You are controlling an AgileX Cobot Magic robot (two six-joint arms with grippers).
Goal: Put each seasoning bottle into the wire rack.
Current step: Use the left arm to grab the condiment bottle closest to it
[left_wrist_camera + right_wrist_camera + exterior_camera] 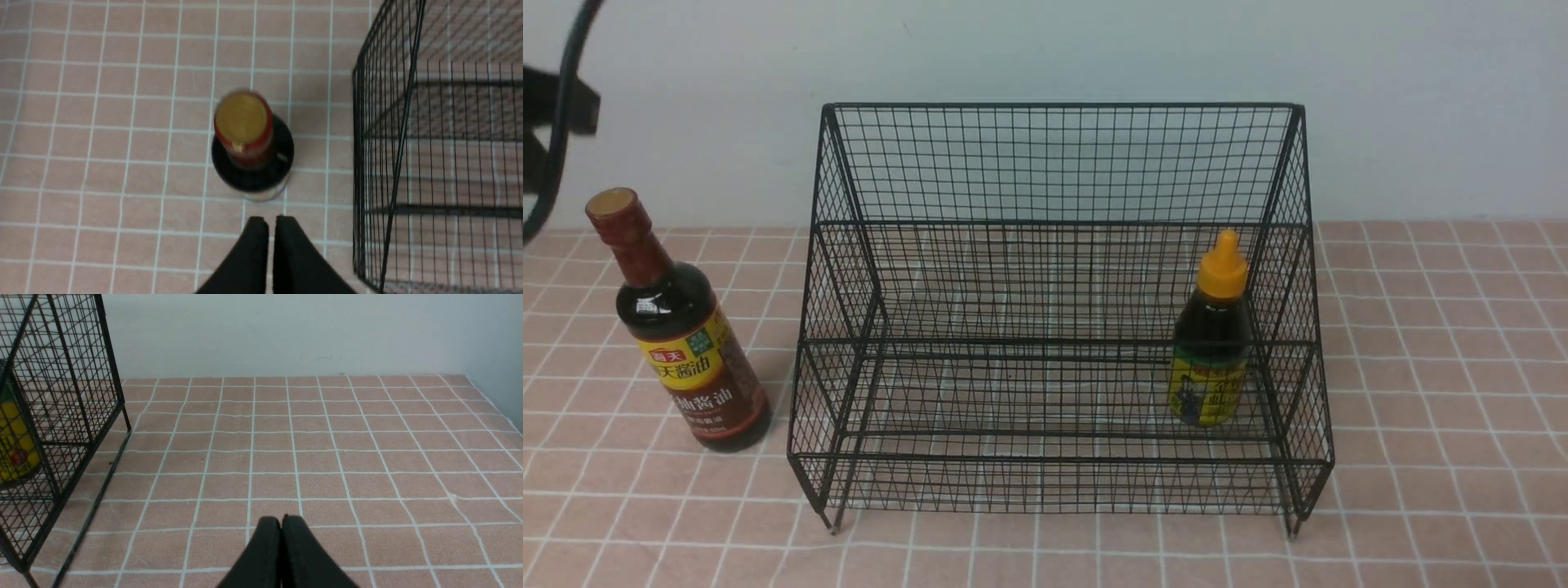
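Pink tiled tablecloth (1421,367), pale wall (1045,49) behind, big black wire-mesh two-tier rack (1054,163) in the middle. Short dark bottle with an orange-yellow pointed cap (1210,343) stands upright on the lower tier, right end. Tall dark bottle with a brown-red cap (682,335) stands on the cloth just left of the rack, outside it. Left gripper (271,222) is pinched closed, empty, near that bottle; right gripper (282,520) likewise, over bare cloth.

Reading the tall dark-liquid bottle with the brown-red cap (663,304), its yellow-and-brown label (693,374) shows 海天 on a red badge, 天酱油 beneath, 抽酱油 lower down, while the short orange-capped bottle (1214,325) carries print too small to read.
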